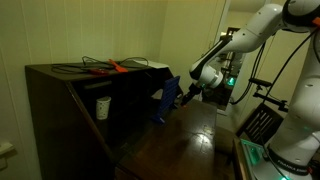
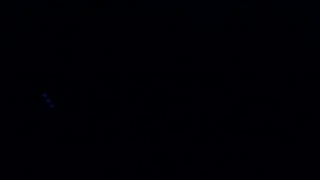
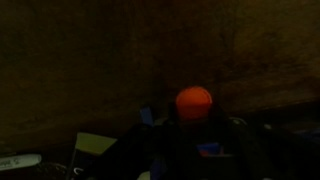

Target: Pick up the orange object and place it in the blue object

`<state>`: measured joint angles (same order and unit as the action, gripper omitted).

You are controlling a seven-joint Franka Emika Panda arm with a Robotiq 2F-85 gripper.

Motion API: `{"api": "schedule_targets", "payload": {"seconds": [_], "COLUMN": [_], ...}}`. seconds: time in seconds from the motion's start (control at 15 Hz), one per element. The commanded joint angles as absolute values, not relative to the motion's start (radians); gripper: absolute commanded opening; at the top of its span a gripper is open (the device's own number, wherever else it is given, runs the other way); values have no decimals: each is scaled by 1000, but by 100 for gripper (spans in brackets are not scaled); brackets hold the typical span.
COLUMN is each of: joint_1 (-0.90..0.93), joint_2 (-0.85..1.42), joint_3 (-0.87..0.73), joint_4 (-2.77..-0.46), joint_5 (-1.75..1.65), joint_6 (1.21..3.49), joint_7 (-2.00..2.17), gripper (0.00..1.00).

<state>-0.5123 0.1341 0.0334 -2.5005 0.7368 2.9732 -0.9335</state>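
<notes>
Orange object sits at the tips of the gripper, whose jaws look clamped on it. The blue object stands just beside the gripper, towards the dark cabinet.

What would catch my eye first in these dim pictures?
A white robot arm reaches in from the right in an exterior view, its tool beside an upright dark blue grid frame by a dark wooden cabinet. In the wrist view a small round orange disc glows at the tool's tip, apparently pinched there.
</notes>
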Motion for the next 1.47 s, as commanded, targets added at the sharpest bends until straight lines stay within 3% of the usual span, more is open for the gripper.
{"api": "schedule_targets", "payload": {"seconds": [0.0, 0.47, 1.4], "joint_1": [-550, -508, -497], "joint_2": [-44, -204, -308], "joint_3": [93, 59, 76], "joint_4": [-2561, -2578, -2600], "joint_5": [950, 1305, 1952], "joint_6": [2923, 2849, 2820], "joint_7": [-1127, -1434, -2014], "gripper": [10, 10, 10]}}
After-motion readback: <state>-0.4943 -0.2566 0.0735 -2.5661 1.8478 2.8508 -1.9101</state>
